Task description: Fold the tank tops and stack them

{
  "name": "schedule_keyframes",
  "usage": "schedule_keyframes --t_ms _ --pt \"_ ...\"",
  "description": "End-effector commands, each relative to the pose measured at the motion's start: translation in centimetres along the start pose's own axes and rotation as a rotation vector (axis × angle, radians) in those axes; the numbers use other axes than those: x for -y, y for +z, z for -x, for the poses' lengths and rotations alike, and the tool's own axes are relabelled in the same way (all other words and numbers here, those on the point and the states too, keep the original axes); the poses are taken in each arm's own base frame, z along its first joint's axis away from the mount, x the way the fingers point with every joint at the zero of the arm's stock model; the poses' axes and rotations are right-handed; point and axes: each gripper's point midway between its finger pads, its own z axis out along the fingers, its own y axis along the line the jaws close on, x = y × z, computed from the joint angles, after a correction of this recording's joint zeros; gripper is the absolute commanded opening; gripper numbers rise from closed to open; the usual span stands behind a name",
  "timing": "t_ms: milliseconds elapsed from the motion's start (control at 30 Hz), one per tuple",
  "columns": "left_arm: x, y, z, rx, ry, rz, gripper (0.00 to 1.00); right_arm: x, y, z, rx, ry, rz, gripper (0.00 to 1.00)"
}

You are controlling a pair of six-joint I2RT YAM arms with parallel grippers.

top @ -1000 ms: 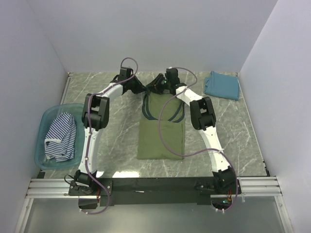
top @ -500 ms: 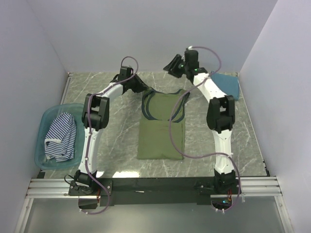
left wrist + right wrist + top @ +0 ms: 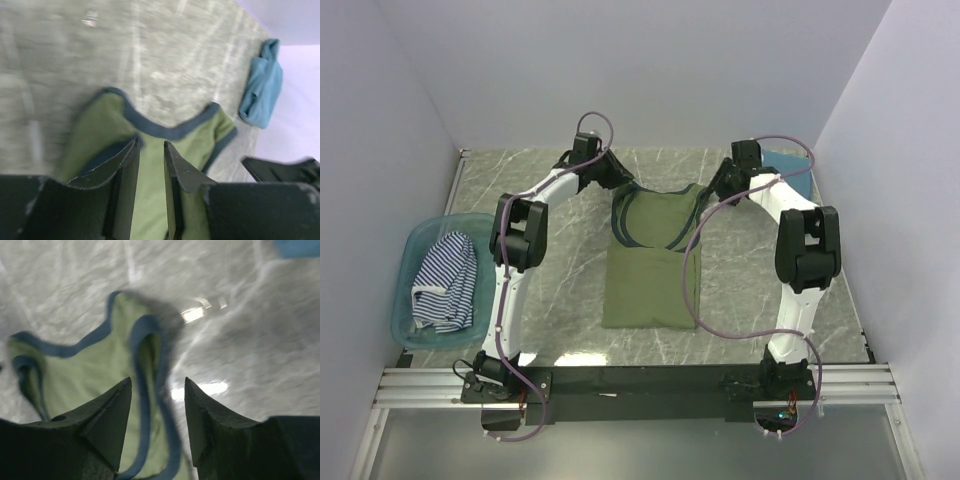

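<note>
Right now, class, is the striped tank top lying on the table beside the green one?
No, the striped tank top sits inside the teal tub at the left.

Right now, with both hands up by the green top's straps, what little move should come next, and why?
Probably lower the left hand and right hand to pinch the strap end of the olive-green tank top, ready to fold it over. Both hover open by that end, which lies spread flat.
</note>
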Motion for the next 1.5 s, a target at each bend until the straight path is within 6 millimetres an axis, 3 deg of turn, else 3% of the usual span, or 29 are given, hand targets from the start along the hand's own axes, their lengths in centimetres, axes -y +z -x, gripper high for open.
schedule_keyframes --t_ms 0,300,400,533,567,700,933,1000,1267,1467 --pt "6.0 -2.7 1.7 0.070 0.078 -0.113 0.31 -0.1 0.1 2.1 0.061 -0.057 0.001 0.55" --pt "7.1 -3.5 1.1 0.053 0.084 -0.147 0.31 0.0 4.3 2.8 0.047 -0.053 -0.002 0.57" --pt "7.6 -3.3 0.1 0.028 0.093 -0.162 0.30 0.2 5.5 2.7 0.039 -0.036 -0.005 0.53" --pt "7.7 -2.7 -1.1 0.004 0.099 -0.165 0.29 -0.1 5.6 3.3 0.054 -0.023 -0.001 0.39" --pt "7.8 -2.5 -1.6 -0.004 0.098 -0.168 0.29 -0.5 5.4 3.8 0.060 -0.022 0.003 0.25" --pt "7.9 -1.9 -3.0 -0.031 0.102 -0.171 0.29 -1.2 4.1 4.8 0.083 -0.017 0.006 0.05" --pt "7.3 -1.3 -4.4 -0.060 0.090 -0.175 0.27 -3.4 2.3 6.2 0.099 -0.052 -0.028 0.04" --pt "7.5 -1.3 -4.6 -0.063 0.090 -0.176 0.27 -3.0 2.9 5.6 0.077 -0.062 -0.068 0.04" --pt "8.5 -0.5 -5.2 -0.087 0.100 -0.207 0.28 -4.7 4.5 4.3 0.069 -0.123 -0.131 0.04" --pt "7.9 0.4 -6.8 -0.119 0.069 -0.219 0.27 -4.6 6.3 2.5 0.050 -0.146 -0.164 0.17"
